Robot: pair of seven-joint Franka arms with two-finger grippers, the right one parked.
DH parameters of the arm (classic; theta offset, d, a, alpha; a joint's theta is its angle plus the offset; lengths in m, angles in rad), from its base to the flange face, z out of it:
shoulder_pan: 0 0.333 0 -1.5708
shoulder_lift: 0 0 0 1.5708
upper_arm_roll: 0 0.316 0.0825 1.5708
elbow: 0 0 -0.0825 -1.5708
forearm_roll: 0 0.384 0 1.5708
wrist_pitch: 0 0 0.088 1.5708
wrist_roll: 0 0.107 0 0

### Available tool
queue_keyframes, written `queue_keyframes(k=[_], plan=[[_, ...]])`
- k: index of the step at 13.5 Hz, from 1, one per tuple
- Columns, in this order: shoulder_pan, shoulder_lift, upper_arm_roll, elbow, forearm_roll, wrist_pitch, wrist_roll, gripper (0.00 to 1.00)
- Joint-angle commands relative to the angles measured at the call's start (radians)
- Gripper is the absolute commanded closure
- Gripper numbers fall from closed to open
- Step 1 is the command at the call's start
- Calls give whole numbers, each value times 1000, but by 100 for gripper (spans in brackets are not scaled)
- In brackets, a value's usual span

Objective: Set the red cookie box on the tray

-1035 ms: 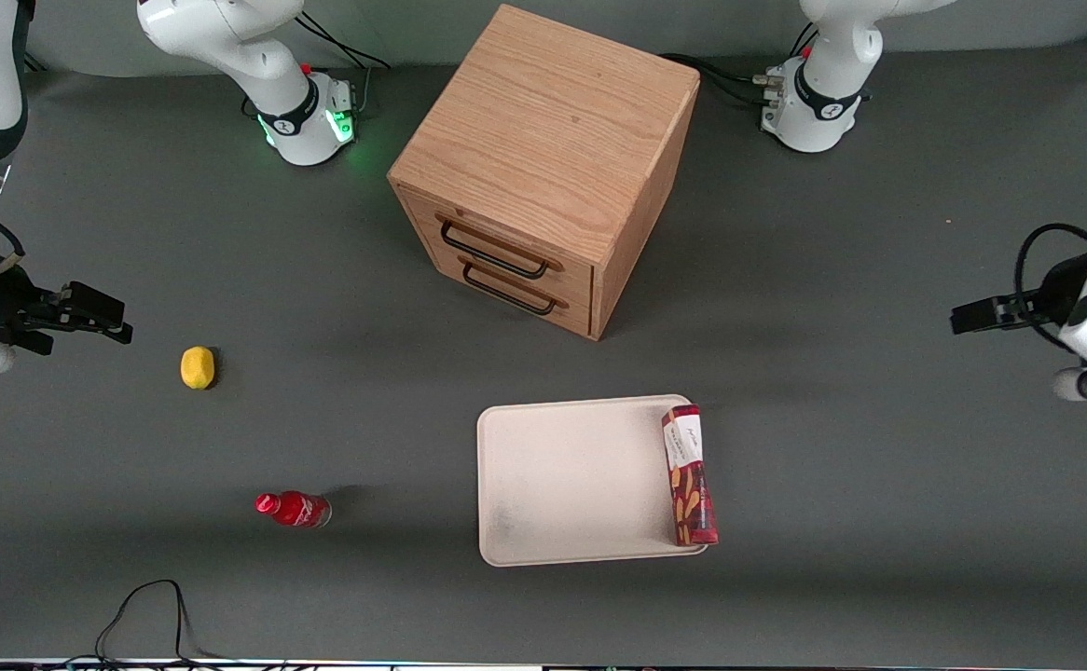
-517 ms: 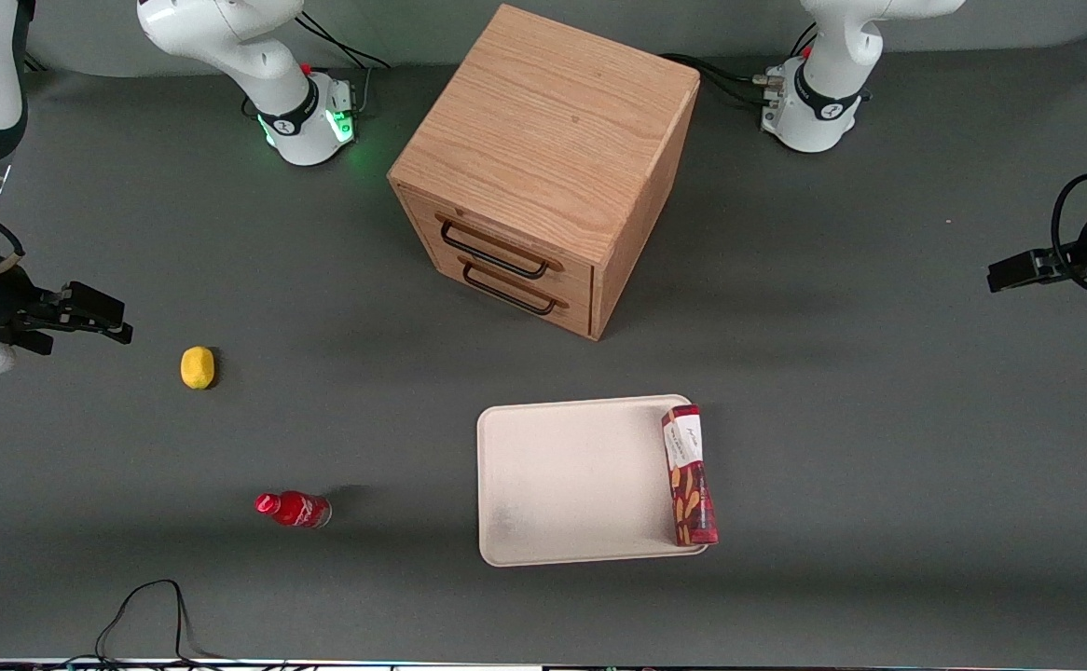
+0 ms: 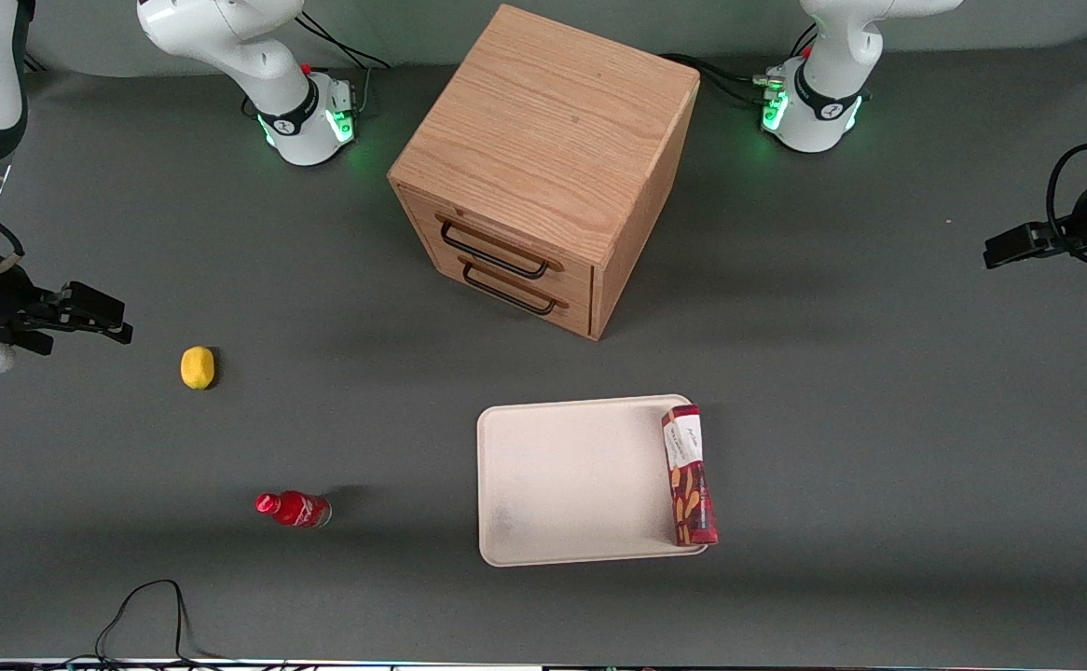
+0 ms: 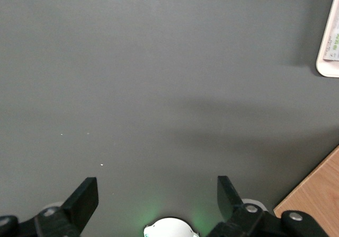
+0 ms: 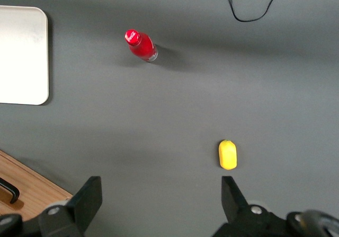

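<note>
gripper (image 4: 154,197): we see it up over bare table at the working arm's end, well apart from the tray; fingers (image 4: 83,197) spread wide, nothing between them.
gripper, front view (image 3: 1010,250): we see the black finger tips pointing toward the middle of the table, held above the surface.
red cookie box (image 3: 689,474): we see it lying flat on the tray, along the tray edge that faces the working arm's end; white label panel on the end farther from the front camera, biscuit pictures on the nearer end. Its nearer end sits at the tray's corner, about on the rim.
tray (image 3: 571,480): cream-white, flat on the table, nearer the front camera than the wooden drawer cabinet.
wooden drawer cabinet (image 3: 548,163): two drawers, dark handles, both shut as far as we see.
lemon (image 3: 197,367): on the table toward the parked arm's end.
red bottle (image 3: 293,509): standing upright, nearer the front camera than the lemon.
table (image 3: 879,447): dark grey surface.
</note>
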Motion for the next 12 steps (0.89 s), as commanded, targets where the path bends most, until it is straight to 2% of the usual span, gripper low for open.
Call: queue_keyframes(k=[1,12], plan=[[-53,22,29,88,7,-55,-8,0],[-43,47,32,116,2,-61,2,0]])
